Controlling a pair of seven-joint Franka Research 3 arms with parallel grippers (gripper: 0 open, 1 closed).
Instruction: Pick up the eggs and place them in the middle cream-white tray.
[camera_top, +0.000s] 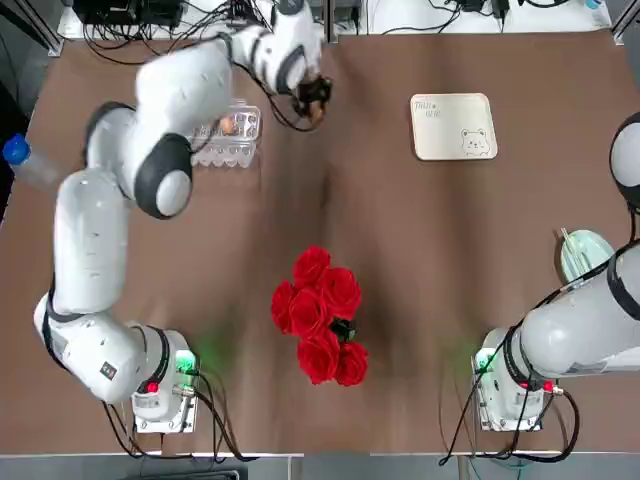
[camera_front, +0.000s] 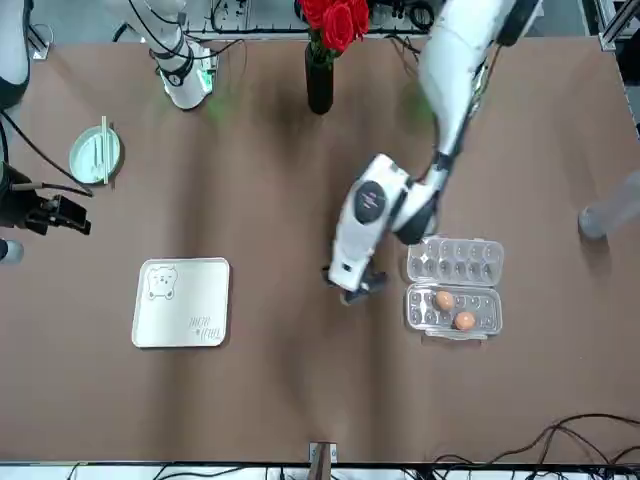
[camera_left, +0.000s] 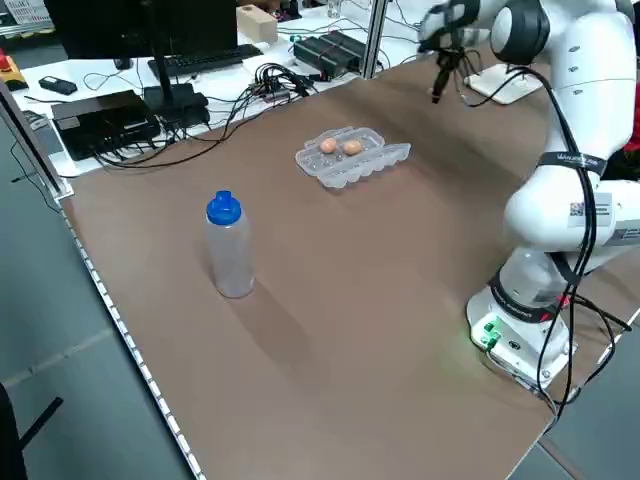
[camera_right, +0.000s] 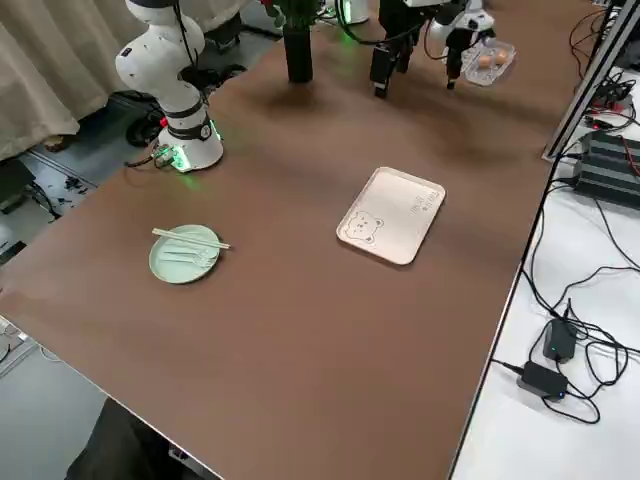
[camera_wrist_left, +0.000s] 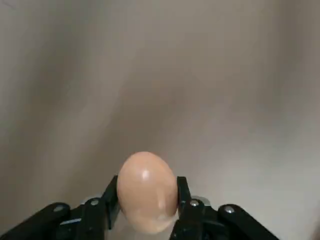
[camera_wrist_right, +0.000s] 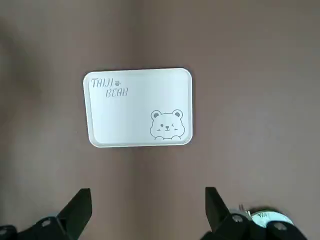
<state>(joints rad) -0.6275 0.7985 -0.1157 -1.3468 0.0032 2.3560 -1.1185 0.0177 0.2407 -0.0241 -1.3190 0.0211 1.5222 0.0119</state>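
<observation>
My left gripper (camera_top: 313, 100) hangs over the far side of the table, between the clear egg carton (camera_top: 228, 135) and the cream-white tray (camera_top: 453, 126). It is shut on one light-brown egg (camera_wrist_left: 146, 197), which fills the gap between its fingers in the left wrist view. Two more eggs (camera_front: 444, 299) (camera_front: 464, 320) lie in the carton (camera_front: 453, 285). The tray (camera_wrist_right: 138, 107) has a bear drawing in one corner and nothing on it. My right gripper (camera_wrist_right: 147, 212) stands open high above the table, a little short of the tray.
A black vase of red roses (camera_top: 320, 315) stands mid-table near the arms' bases. On the right side lies a pale green plate (camera_front: 95, 152) with chopsticks. A water bottle (camera_left: 228, 245) with a blue cap stands near the left edge.
</observation>
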